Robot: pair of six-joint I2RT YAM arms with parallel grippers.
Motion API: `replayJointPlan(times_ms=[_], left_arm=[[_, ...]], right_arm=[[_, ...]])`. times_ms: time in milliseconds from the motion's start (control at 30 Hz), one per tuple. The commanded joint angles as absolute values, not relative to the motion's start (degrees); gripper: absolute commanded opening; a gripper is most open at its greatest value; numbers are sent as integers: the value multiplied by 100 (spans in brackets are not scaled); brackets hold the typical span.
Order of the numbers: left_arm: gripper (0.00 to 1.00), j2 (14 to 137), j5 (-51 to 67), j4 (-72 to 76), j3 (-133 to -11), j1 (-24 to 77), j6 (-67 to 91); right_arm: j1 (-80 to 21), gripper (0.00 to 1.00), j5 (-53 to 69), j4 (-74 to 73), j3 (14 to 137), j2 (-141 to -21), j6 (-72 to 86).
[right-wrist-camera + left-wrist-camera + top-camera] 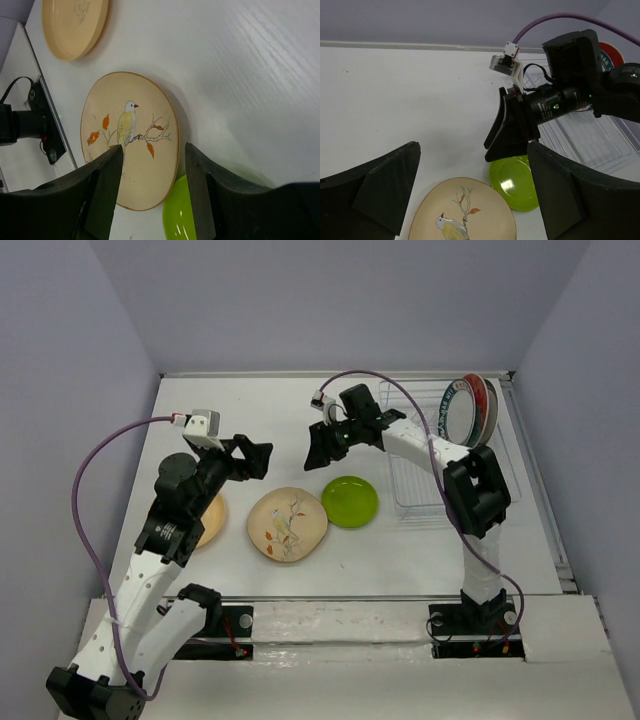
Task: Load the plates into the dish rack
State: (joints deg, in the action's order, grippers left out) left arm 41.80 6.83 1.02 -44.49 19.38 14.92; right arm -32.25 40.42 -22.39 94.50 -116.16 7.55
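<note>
The wire dish rack (415,492) sits at the right with two teal-rimmed white plates (459,410) and the red plate (488,408) standing at its far end. On the table lie the lime green plate (350,501), the beige bird plate (288,523) and the tan-orange plate (212,521). My right gripper (322,445) is open and empty, above the table just behind the green plate (181,220) and bird plate (131,141). My left gripper (258,458) is open and empty, raised behind the bird plate (465,212); the green plate (514,182) lies to its right.
A purple cable (92,480) loops off the left arm. Grey walls (330,300) enclose the white table (250,410). The rack's near part (600,145) holds no plates.
</note>
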Motion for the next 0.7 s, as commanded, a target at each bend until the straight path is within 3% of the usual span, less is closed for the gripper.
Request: replayJointPlan(times_ms=[0,500,667], left_arm=[[99,4131,615,343,-4438,1907,1441],[99,4034,659,343,-4438,1898,1441],[99,4017,729,360,-4438,1898,1450]], right_arm=[[-3427,59,4403,-2250,9940,-11916,852],[-3814,59,4245,-2760,10292,-13148,782],[-3981,50,4350,-2847,10336,-13324,773]])
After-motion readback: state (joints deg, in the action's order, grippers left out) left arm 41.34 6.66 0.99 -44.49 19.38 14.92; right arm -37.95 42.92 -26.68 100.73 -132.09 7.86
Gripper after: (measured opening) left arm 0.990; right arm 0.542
